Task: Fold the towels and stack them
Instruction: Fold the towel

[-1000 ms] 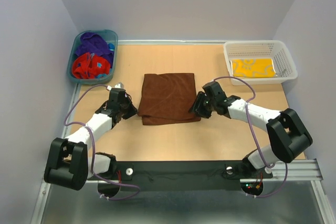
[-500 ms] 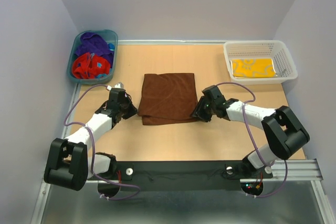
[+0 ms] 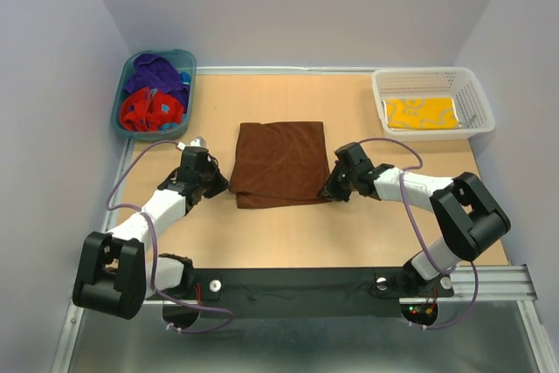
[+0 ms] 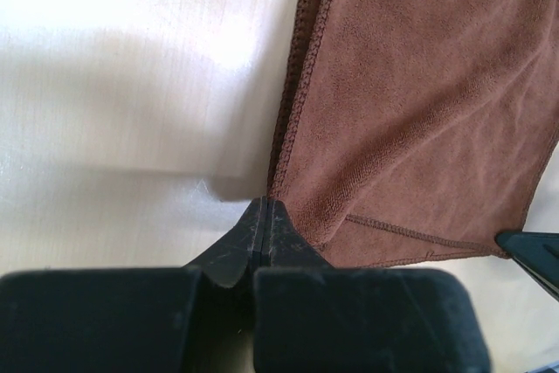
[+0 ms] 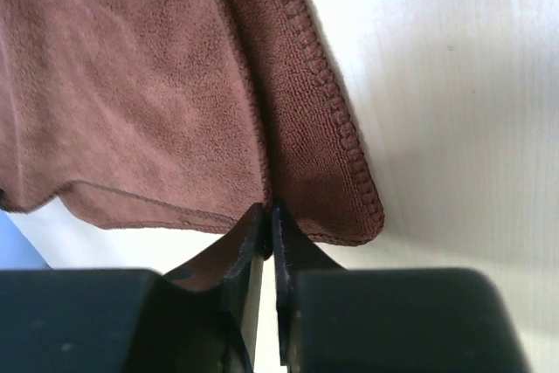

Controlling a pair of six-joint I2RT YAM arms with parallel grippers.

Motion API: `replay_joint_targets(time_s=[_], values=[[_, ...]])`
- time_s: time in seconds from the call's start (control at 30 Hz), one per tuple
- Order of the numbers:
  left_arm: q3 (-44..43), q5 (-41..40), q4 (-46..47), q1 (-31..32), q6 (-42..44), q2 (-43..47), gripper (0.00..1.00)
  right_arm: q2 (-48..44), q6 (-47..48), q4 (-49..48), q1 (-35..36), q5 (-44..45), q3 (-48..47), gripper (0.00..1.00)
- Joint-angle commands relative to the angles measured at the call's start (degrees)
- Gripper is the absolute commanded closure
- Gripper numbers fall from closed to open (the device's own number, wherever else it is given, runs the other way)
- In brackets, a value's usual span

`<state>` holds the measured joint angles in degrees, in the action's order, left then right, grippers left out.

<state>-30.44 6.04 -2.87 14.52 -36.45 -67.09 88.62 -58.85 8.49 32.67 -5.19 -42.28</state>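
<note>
The brown towel (image 4: 419,85) is soft, nappy cloth, matt, with a ribbed stitched hem. My bench (image 4: 131,67) looks like pale wood grain, smooth with a soft sheen. My left gripper (image 4: 265,207) is matt black plastic, faintly scuffed. The basket (image 3: 479,104) is white plastic mesh, and the tub (image 3: 120,104) is smooth teal plastic.

brown towel (image 4: 419,102): cropped top and right, left wrist view | piled towels (image 3: 153,98): number untellable

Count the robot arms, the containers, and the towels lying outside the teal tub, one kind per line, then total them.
Robot arms: 2, left arm, right arm
Containers: 2, teal tub, white basket
Towels outside the tub: 2, brown towel, yellow towel
Total: 6
</note>
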Motion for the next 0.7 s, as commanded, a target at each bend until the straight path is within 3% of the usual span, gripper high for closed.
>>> replay_joint_targets(time_s=[0.0, 0.1, 0.37, 0.67], values=[[-0.1, 0.0, -0.1, 0.0, 0.7, 1.6, 1.00, -1.6, 0.4, -2.1, 0.3, 0.3, -2.2, 0.92], [-0.9, -0.4, -0.8, 0.0, 0.7, 2.0, 1.00, -3.8, 1.7, -1.9, 0.3, 0.5, -3.0, 1.00], [-3.1, -1.1, -2.5, 0.0, 0.7, 2.8, 1.00, -7.6, 4.7, -0.4, 0.3, 1.4, -5.4, 1.00], [1.3, 2.4, 0.7, 0.0, -0.3, -2.0, 0.99, -5.5, 5.1, -0.4, 0.3, -0.1, -4.4, 1.00]])
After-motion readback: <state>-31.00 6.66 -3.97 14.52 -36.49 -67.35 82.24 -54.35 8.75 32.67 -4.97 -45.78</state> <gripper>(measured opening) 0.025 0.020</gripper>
